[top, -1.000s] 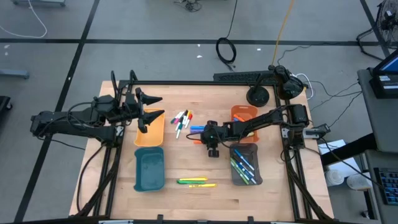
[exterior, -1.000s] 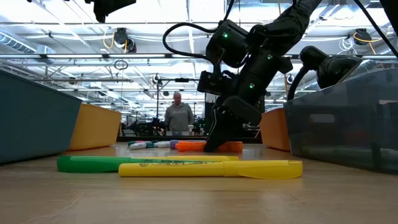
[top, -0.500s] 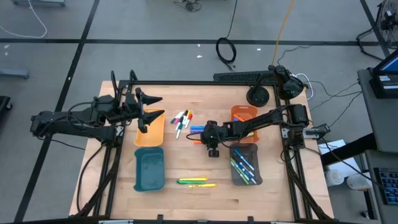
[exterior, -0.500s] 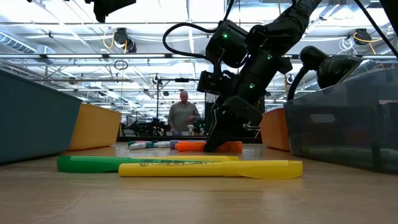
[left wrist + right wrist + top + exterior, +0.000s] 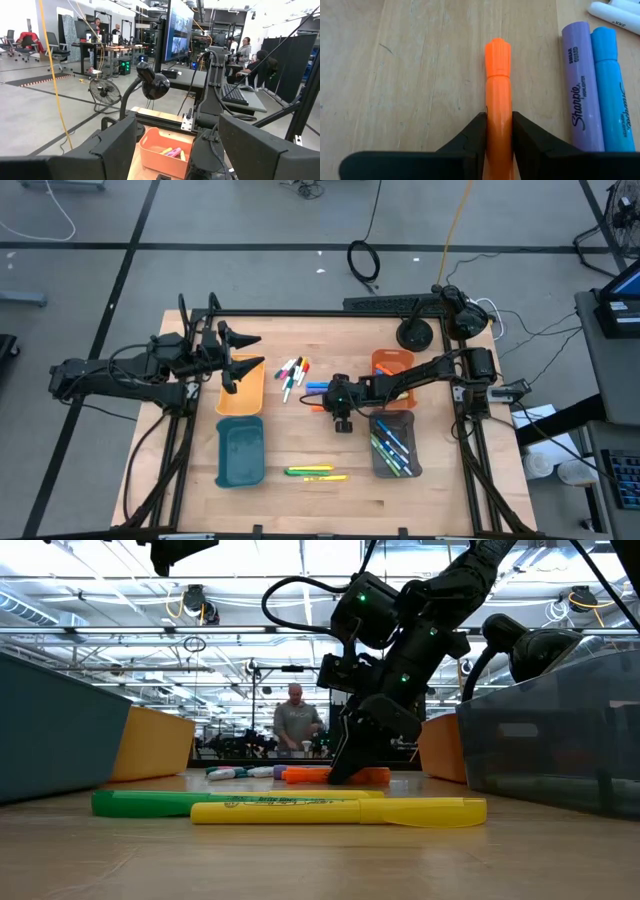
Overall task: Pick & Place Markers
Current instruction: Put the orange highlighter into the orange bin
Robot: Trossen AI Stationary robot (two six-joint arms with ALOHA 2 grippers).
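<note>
The left tool (image 5: 240,350) is held spread apart above the yellow tray (image 5: 241,392). A teal tray (image 5: 240,452) lies nearer the front of the counter (image 5: 300,500). At mid-counter the right tool (image 5: 498,132) is lowered and clamped on an orange highlighter (image 5: 498,105) lying flat. Pens are seen in the grey tray (image 5: 394,445) and the orange tray (image 5: 165,150).

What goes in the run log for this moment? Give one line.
right gripper: shut on orange highlighter, lying on wooden table | left gripper: open, above orange plastic tray | phase: grasp
</note>
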